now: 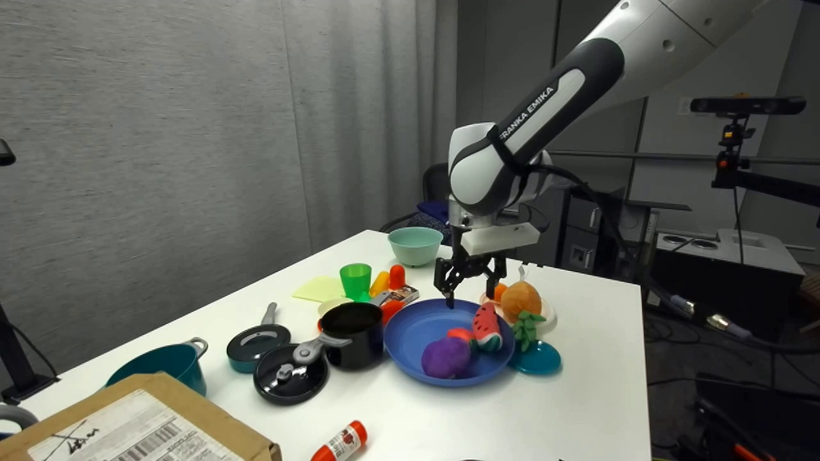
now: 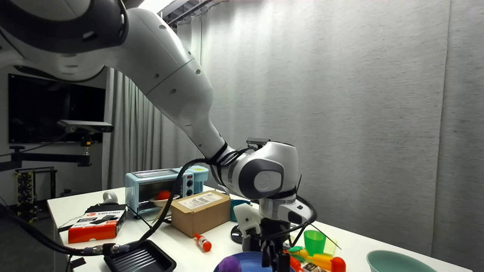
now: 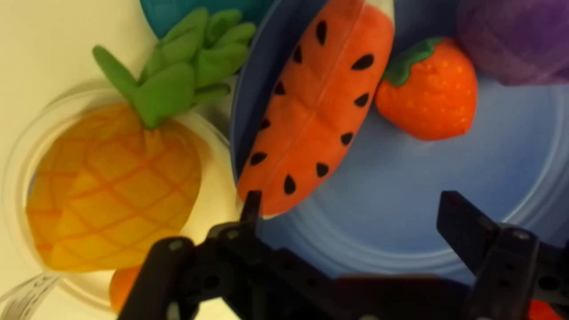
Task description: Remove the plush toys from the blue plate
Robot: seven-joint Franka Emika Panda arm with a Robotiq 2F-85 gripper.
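Note:
The blue plate (image 1: 410, 358) holds a red watermelon-slice plush (image 1: 487, 328), a purple plush (image 1: 445, 357) and a small orange-red strawberry (image 1: 460, 333) between them. In the wrist view the watermelon (image 3: 320, 102) leans along the plate's rim, with the strawberry (image 3: 429, 93) beside it and the purple plush (image 3: 511, 40) at the top right. The round orange pineapple plush (image 3: 120, 191) lies outside the blue plate on a small pale plate (image 3: 18, 164). My gripper (image 3: 351, 195) is open and empty above the blue plate. One fingertip overlaps the watermelon's end in view; contact cannot be told.
A black pot (image 1: 352, 336) stands against the blue plate's side. A teal disc (image 1: 538, 358) lies by its rim under the pineapple's leaves. A green cup (image 1: 355, 280), a mint bowl (image 1: 415, 246), a cardboard box (image 2: 200, 215) and a glue stick (image 2: 203, 243) stand around.

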